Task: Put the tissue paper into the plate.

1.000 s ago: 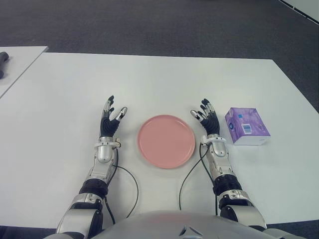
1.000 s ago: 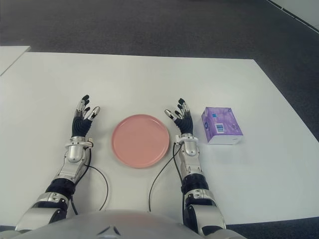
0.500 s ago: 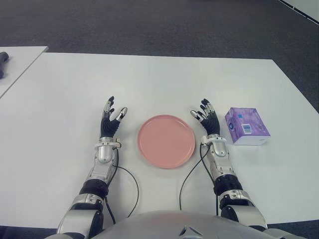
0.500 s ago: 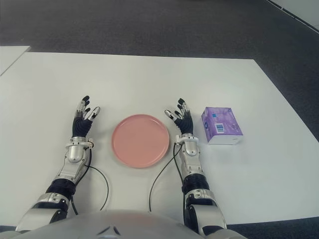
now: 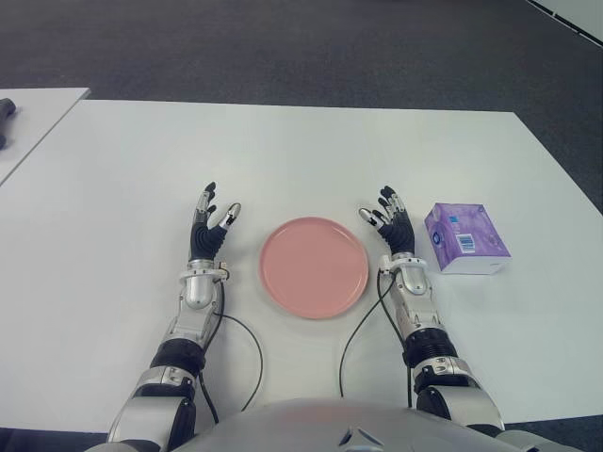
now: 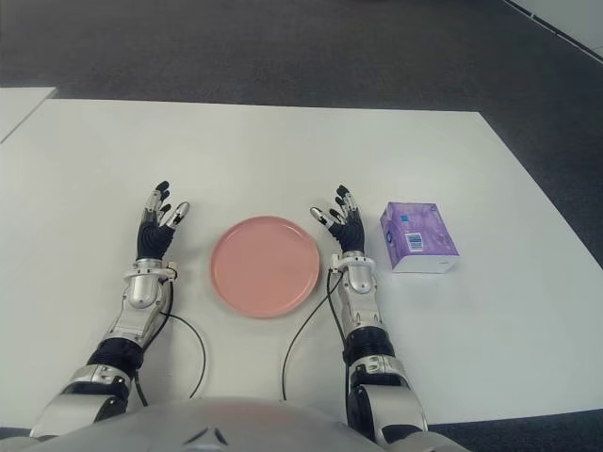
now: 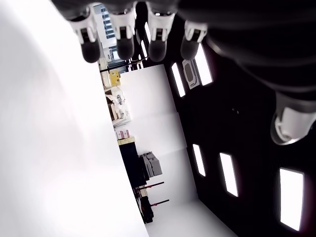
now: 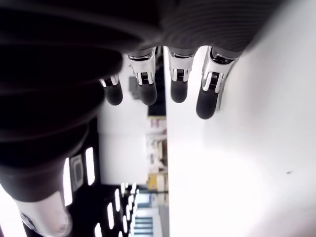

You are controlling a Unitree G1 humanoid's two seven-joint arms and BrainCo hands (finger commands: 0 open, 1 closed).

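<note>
Tissue paper [image 5: 466, 239], a purple pack with a white and blue label on its top face, sits on the white table [image 5: 311, 151] to the right of the pink plate [image 5: 314, 266], apart from it and not inside it. The plate is round, lies flat near the robot's edge of the table, and holds nothing. The right hand [image 5: 389, 224] shows between the plate and the tissue paper, close beside the plate's right rim and just short of the pack without touching it; its fingers [image 8: 206, 96] are stretched out and spread, with nothing in them. The left hand [image 5: 209, 229] shows on the other side of the plate, a little off its left rim, its fingers [image 7: 91, 45] likewise extended and loose, gripping nothing. Both forearms run back from the plate toward the robot's body, and a thin black cable [image 5: 247, 363] loops across the tabletop on the near side of the plate. Beyond the far edge of the table, away from the plate, is dark grey carpet [image 5: 283, 47].
</note>
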